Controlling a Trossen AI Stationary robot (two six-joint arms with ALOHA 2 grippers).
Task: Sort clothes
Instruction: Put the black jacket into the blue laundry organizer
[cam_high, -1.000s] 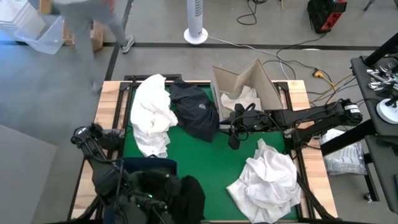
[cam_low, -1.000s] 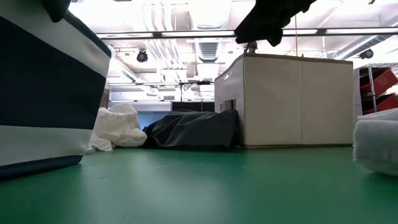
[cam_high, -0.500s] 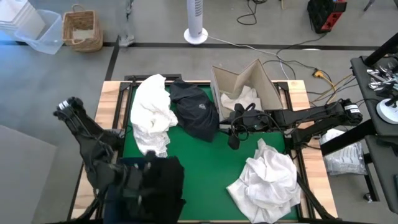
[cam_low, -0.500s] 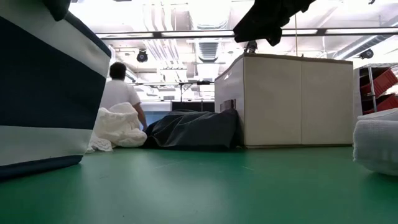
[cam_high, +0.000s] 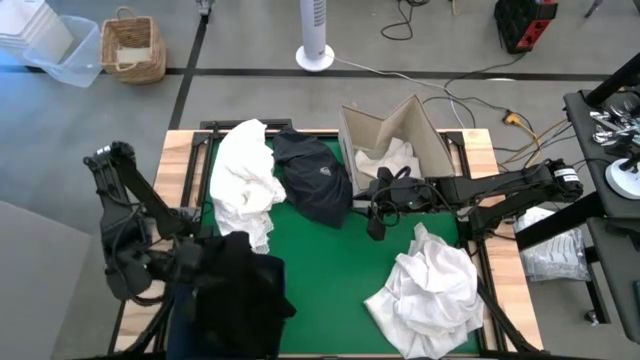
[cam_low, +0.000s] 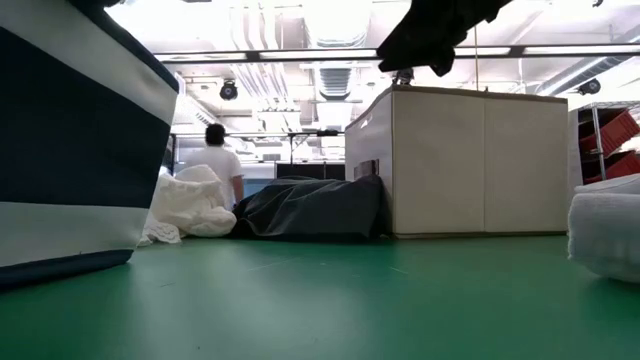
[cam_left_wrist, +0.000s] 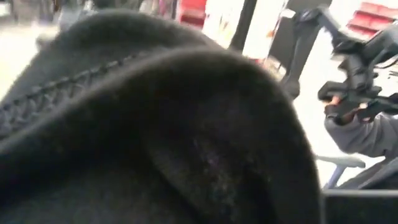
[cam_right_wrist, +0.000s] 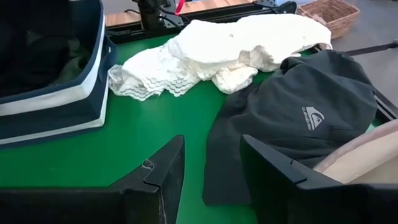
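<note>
The left hand (cam_high: 190, 268), closed on a black garment (cam_high: 235, 300), had swung back over the navy bin (cam_low: 70, 150), so the cloth now hung above it rather than bunched lower down; a drop into the bin looked close. The right hand (cam_right_wrist: 208, 171) hovered beside the box (cam_high: 395, 135), fingers part open and empty, over the navy logo top (cam_right_wrist: 298, 115). White clothes (cam_high: 245, 180) lay beyond the bin; another white heap (cam_high: 430, 290) sat near the box.

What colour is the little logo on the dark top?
White, on the navy top; the right wrist view shows it best.
</note>
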